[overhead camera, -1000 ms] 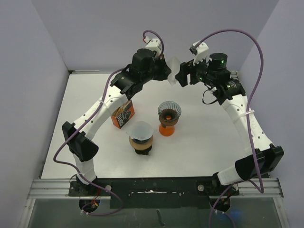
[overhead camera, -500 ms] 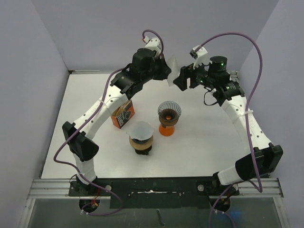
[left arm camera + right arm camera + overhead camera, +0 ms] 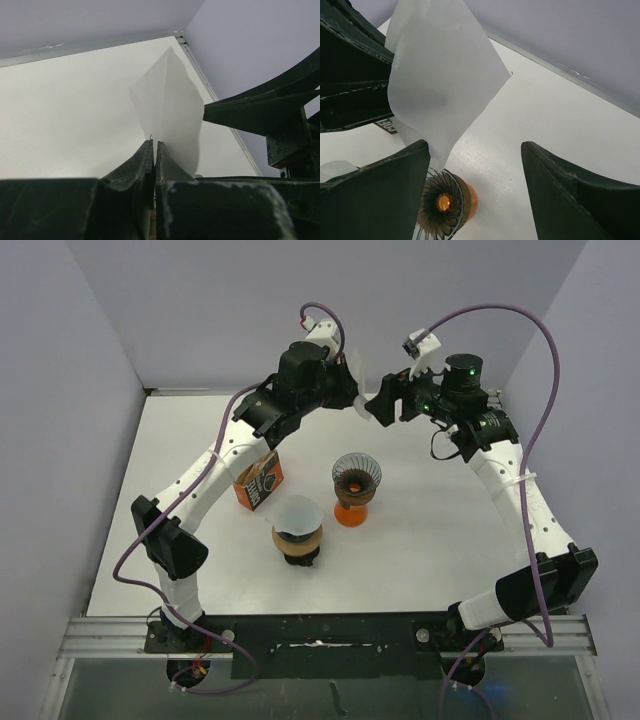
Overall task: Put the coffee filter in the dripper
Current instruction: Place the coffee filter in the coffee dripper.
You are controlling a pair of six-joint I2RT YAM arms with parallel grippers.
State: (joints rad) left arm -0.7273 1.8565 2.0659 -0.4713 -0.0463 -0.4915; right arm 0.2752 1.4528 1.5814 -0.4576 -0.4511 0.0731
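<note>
The white paper coffee filter point(image 3: 167, 107) hangs high over the back of the table, pinched at its lower edge by my left gripper point(image 3: 154, 146), which is shut on it. The filter point(image 3: 356, 386) sits between the two grippers in the top view. My right gripper point(image 3: 475, 146) is open, and the filter point(image 3: 440, 80) lies against its left finger, not between the two. Its fingers point(image 3: 257, 107) show at the right of the left wrist view. The dripper point(image 3: 356, 478), dark ribbed glass on an orange base, stands empty mid-table below the filter point(image 3: 439, 202).
A brown cup topped with white paper filters point(image 3: 298, 528) stands to the front left of the dripper. An orange and black box point(image 3: 259, 480) lies left of it. The back wall and right wall are close behind the grippers.
My right gripper has barely moved, staying open. The left gripper has kept its grip and stayed where it was.
</note>
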